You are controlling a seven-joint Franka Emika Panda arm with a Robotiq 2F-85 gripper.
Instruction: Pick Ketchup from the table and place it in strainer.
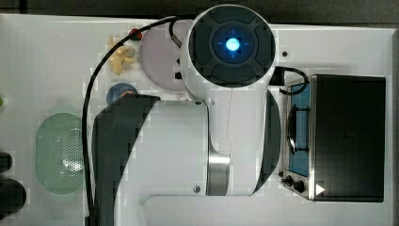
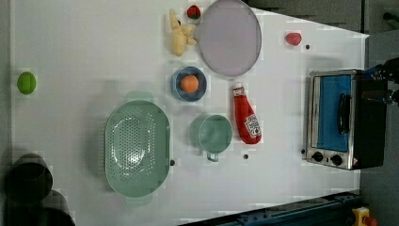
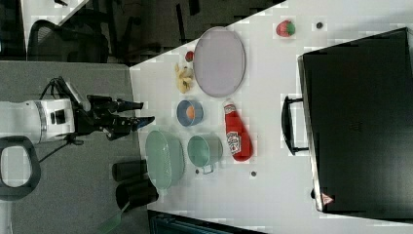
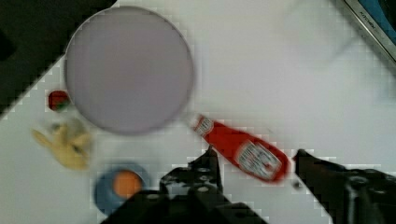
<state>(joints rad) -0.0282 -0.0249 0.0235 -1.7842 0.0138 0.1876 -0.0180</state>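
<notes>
One relation governed the pick: the ketchup (image 4: 243, 153) lay on its side on the table below the gripper (image 4: 254, 161), whose fingers stood apart and empty, its long axis slanting across their gap.

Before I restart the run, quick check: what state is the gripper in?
Gripper: open and empty, above the table; the ketchup lies on the table, not held.
</notes>
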